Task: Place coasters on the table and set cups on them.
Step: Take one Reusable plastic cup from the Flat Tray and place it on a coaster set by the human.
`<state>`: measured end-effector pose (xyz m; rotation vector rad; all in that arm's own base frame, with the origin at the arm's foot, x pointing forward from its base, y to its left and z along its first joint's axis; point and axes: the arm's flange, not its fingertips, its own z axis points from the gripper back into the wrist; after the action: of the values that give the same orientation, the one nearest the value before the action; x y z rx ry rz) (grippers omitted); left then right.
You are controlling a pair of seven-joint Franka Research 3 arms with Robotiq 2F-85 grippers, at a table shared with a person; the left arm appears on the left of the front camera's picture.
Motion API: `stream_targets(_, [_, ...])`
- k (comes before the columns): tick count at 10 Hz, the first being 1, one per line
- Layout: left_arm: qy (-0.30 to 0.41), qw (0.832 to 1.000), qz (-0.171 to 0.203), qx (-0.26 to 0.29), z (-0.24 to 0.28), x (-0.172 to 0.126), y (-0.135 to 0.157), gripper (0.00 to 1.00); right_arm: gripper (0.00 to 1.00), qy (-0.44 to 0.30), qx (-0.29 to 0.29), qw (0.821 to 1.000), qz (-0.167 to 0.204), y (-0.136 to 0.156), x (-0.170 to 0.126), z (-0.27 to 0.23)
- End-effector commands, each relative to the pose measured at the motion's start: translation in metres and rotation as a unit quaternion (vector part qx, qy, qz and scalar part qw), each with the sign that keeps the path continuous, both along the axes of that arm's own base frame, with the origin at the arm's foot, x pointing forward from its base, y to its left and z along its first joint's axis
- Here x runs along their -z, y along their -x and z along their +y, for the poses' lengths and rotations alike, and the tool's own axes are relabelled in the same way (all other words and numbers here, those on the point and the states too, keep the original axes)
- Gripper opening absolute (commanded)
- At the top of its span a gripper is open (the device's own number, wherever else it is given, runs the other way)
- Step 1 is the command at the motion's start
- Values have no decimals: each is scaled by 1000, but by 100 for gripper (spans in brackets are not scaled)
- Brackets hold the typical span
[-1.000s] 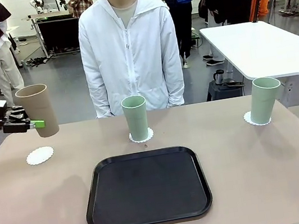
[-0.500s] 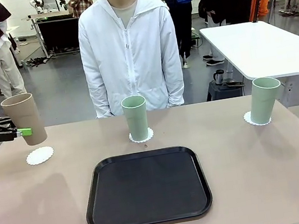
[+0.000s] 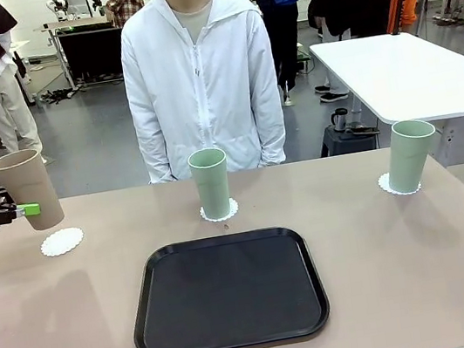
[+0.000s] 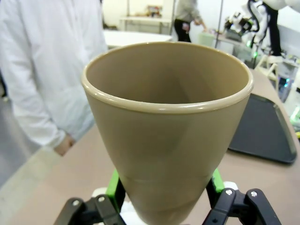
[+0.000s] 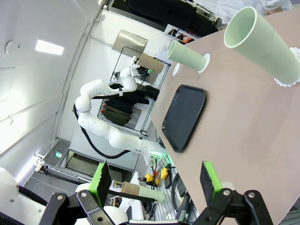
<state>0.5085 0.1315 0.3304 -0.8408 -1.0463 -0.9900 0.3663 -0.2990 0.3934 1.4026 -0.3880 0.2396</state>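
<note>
Gripping the tan-brown cup (image 3: 29, 188) low on its body, the left gripper (image 3: 17, 211) sits at the table's (image 3: 406, 270) far-left edge in the front view — green pads pressed on either side of the cup near its base, cup lifted clear of the tabletop and leaning slightly. Left wrist view: same cup (image 4: 167, 126) fills the frame, rim toward the camera, pads (image 4: 112, 185) clamped on its narrow lower end. Just below and to the right of the held cup lies a bare white coaster (image 3: 62, 242), nothing on it.

Middle mint cup (image 3: 211, 183) stands upright on its own coaster (image 3: 219, 211) at the far side, just beyond the black tray (image 3: 228, 293), in front of the person in a white jacket (image 3: 200, 73). Right mint cup (image 3: 410, 155) stands upright on a third coaster (image 3: 387, 186) near the far-right edge. Tray sits centre-near, with no load.

Right gripper (image 5: 157, 180) — jaws spread wide, holding nothing, hovering off the table's side; its wrist view shows both mint cups sideways and the tray past them.
</note>
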Motion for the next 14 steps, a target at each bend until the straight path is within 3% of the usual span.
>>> stream_targets(1, [0,1000,2,-1,0,-2,-1,83,100,1,0,1000,2,0,0,1])
stream_targets(4, [0,1000,0,0,0,0,0,83,100,1,0,1000,2,0,0,1])
stream_targets(7, [-14,1000,-19,-2,-13,22,-33,83,100,1,0,1000,2,0,0,1])
stream_targets(9, [-12,1000,-11,-3,-9,33,-43,83,100,1,0,1000,2,0,0,1])
stream_targets(14, [-8,999,-27,21,18,50,-29,83,100,1,0,1000,2,0,0,1])
